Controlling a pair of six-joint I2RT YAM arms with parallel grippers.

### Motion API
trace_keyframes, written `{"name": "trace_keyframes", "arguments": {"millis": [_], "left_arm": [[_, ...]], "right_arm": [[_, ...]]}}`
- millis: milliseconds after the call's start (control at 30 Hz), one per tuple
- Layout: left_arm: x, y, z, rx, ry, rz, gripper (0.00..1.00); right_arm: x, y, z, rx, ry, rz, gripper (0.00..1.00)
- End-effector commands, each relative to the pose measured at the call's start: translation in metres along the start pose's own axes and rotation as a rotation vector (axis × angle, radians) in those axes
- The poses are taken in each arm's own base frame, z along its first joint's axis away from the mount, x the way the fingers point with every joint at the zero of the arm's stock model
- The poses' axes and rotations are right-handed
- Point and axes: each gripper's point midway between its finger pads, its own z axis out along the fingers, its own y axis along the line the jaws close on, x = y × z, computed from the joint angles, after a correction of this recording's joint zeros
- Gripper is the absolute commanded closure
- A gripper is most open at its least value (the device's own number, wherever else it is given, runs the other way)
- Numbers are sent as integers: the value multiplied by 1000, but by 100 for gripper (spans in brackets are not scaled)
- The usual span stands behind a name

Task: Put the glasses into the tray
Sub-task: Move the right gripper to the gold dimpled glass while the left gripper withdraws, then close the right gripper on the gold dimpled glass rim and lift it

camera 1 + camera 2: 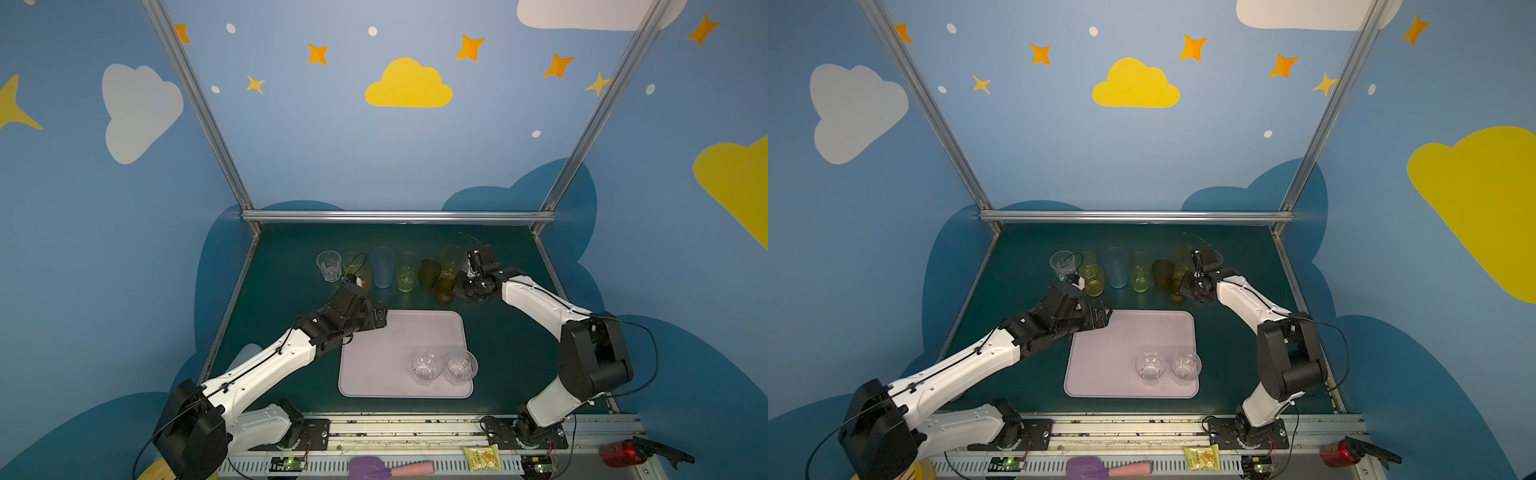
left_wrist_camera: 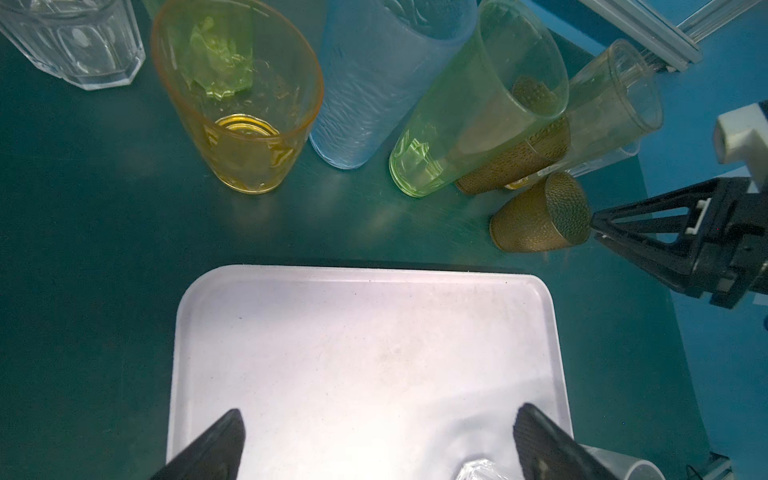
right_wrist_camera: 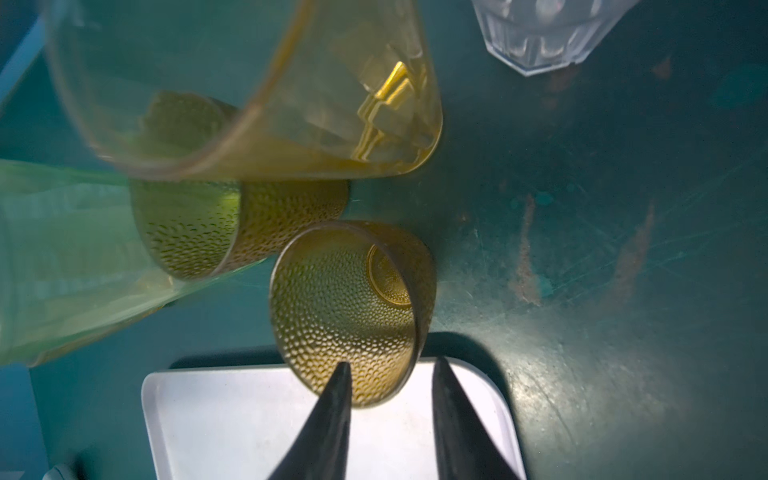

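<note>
Short brown dimpled tumbler (image 3: 345, 299): rim straddled by the half-open right gripper (image 3: 390, 365), nothing clamped yet; gentle closure, then vertical lift, is advised.

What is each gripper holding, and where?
Nothing is gripped yet. The right gripper straddles the rim of the short brown dimpled glass, one finger inside, one outside, with a gap. The left gripper hangs open, empty, over the tray.

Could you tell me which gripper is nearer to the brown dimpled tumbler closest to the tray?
Right. The right gripper straddles the rim of the brown dimpled tumbler; the left gripper hovers over the tray.
</note>
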Motion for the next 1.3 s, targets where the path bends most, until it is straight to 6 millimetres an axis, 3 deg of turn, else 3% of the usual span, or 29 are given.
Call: {"name": "trace_keyframes", "arguments": {"millis": [0,400,1267], "left_arm": [[0,2,1,-1,1,-5,0],[0,3,0,-7,-1,-13,0],[1,3,0,-3,4,-16,0]], "right_arm": [[-8,3,3,3,-12,-2,69],[-8,-2,10,18,1,5,82],[-3,0,20,-1,42,8,84]]}}
